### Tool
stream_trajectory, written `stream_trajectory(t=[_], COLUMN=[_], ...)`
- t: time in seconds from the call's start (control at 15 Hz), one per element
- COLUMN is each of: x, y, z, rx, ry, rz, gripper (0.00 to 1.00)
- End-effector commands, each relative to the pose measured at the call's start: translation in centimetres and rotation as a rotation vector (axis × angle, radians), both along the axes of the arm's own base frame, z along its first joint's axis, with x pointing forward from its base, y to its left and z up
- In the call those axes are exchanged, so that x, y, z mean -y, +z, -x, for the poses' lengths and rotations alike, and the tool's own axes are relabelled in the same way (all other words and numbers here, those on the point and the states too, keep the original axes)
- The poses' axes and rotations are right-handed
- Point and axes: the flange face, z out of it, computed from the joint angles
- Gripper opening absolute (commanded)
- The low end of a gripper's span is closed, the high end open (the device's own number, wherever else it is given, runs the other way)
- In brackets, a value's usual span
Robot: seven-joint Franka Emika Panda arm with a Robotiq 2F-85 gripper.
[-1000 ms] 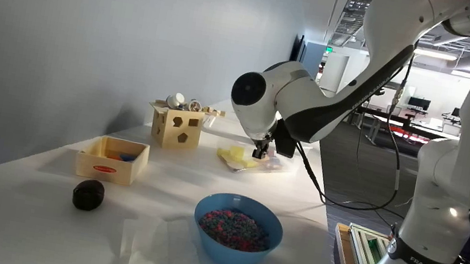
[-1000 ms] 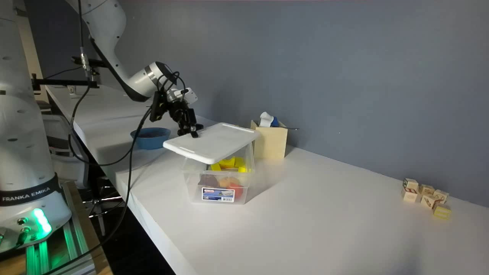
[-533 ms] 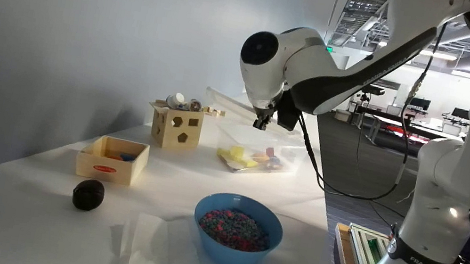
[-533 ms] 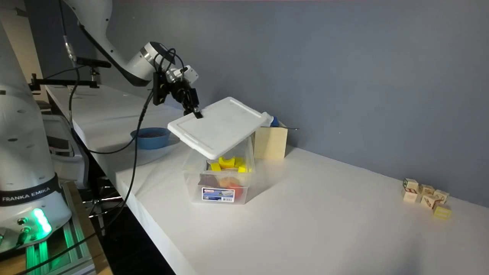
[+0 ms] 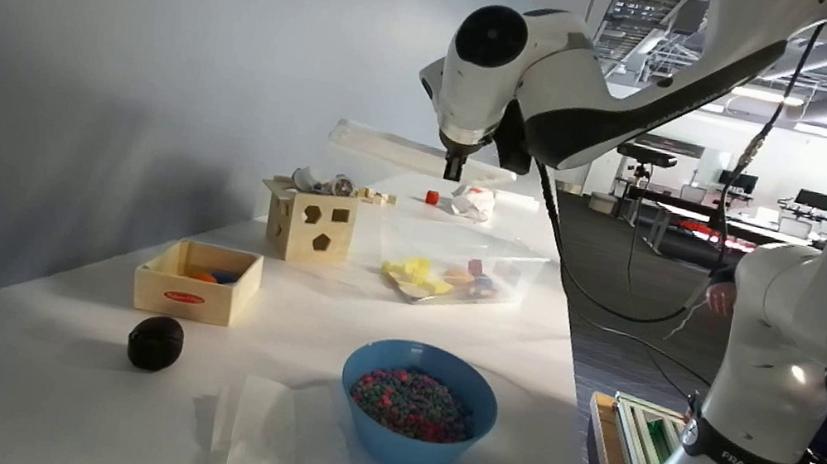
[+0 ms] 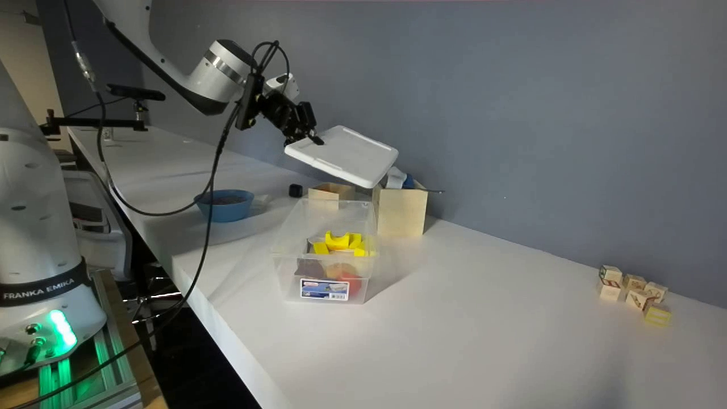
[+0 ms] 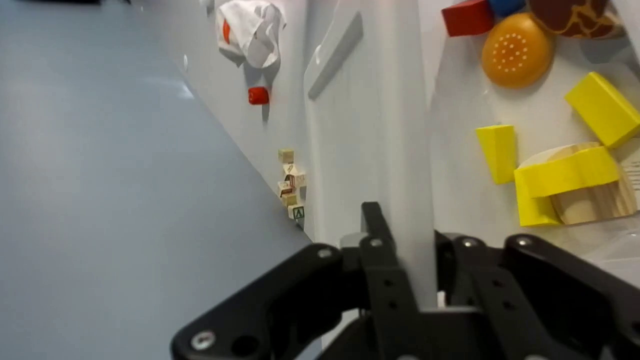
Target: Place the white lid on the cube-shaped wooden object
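The white lid (image 6: 349, 156) is a flat rectangular plastic lid held tilted in the air above the clear plastic box; it also shows in an exterior view (image 5: 410, 154) and in the wrist view (image 7: 410, 125). My gripper (image 6: 315, 141) is shut on one edge of it, with a finger on each side of the rim (image 7: 405, 225). The wooden cube (image 5: 294, 241) has dark shaped holes and stands by the wall; its plain back shows in an exterior view (image 6: 401, 213). The lid is higher than the cube and apart from it. The cube is out of the wrist view.
A white cup (image 5: 305, 179) and a jar (image 5: 342, 186) lie on the cube's top. The open clear box (image 6: 284, 272) holds yellow blocks and toy food. An open wooden box (image 5: 156, 291), a black object (image 5: 155, 343), a blue bowl (image 5: 378, 444) and letter blocks (image 6: 640, 298) stand around.
My gripper has lifted the lid up off the clear box and carried it towards the wall and the cube. The lid has tilted and turned, and the box's top is uncovered.
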Motion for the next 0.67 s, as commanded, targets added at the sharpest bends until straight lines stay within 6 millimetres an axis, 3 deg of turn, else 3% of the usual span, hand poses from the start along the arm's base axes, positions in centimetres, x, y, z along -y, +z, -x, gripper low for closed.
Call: stream_trajectory(t=[0.0, 0.13, 0.27, 0.47, 0.6], x=[3.6, 5.4, 5.6, 4.0, 2.7], y=[3.0, 3.9, 4.3, 3.0, 1.2], z=[-3.0, -5.1, -7.6, -10.3, -10.4], rx=[-0.120, -0.163, -0.176, -0.151, -0.127], ry=[0.095, 0.103, 0.141, 0.189, 0.172], rz=[0.114, 0.213, 0.291, 0.335, 0.271], gripper=[0.02, 0.02, 0.02, 0.02, 0.02])
